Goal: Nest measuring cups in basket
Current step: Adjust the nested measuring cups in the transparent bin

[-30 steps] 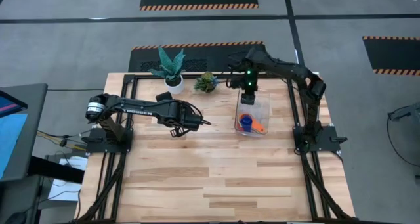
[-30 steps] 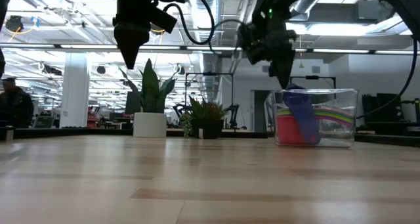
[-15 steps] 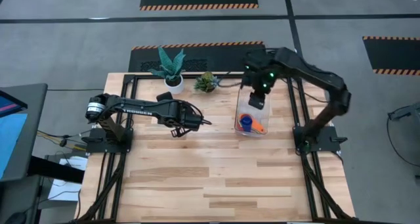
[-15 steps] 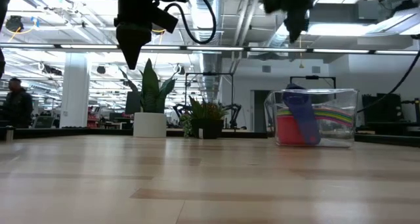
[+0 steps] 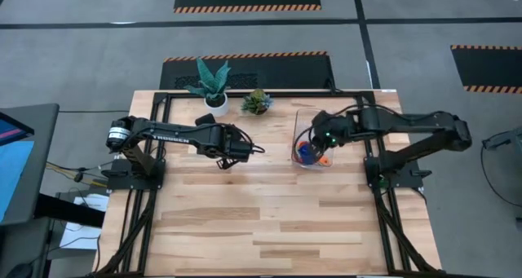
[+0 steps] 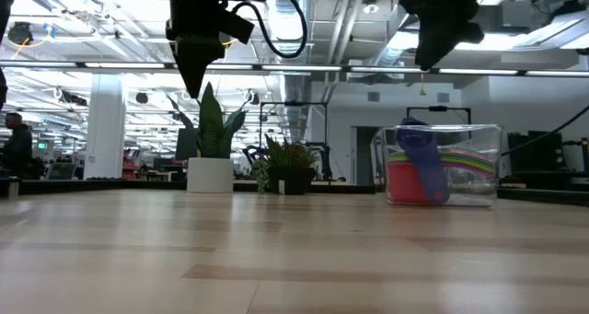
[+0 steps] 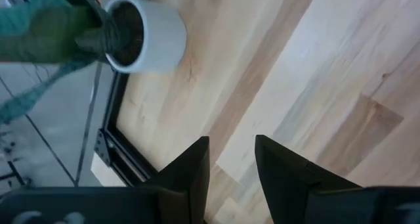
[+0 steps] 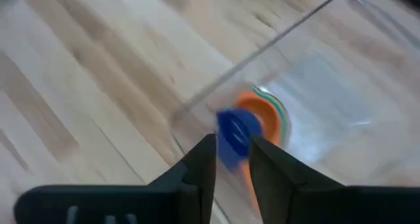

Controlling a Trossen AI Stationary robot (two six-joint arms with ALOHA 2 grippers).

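Observation:
The measuring cups [image 5: 307,152] sit nested in one stack at the near end of the clear basket [image 5: 297,136], dark blue on top, orange under it. The low view shows the red cup [image 6: 409,181] and coloured rims behind the basket wall [image 6: 480,139]. My right gripper [image 5: 316,139] hovers above the stack with a narrow gap between its fingers, touching nothing. In the right wrist view the blue cup [image 8: 233,129] shows between them, inside the basket [image 8: 262,50]. My left gripper [image 5: 245,152] waits above bare table left of the basket, its fingers [image 7: 231,159] slightly apart and empty.
A white pot with a spiky plant [image 5: 214,99] and a small green plant [image 5: 257,103] stand along the far edge; the pot [image 7: 141,33] shows in the left wrist view. Bare wood stretches from the middle of the table to its near edge [image 5: 269,221].
My right gripper has risen from the basket's far end and travelled toward the near edge, ending above the stack of cups, while its arm swung out to the right. The cups and basket have stayed put.

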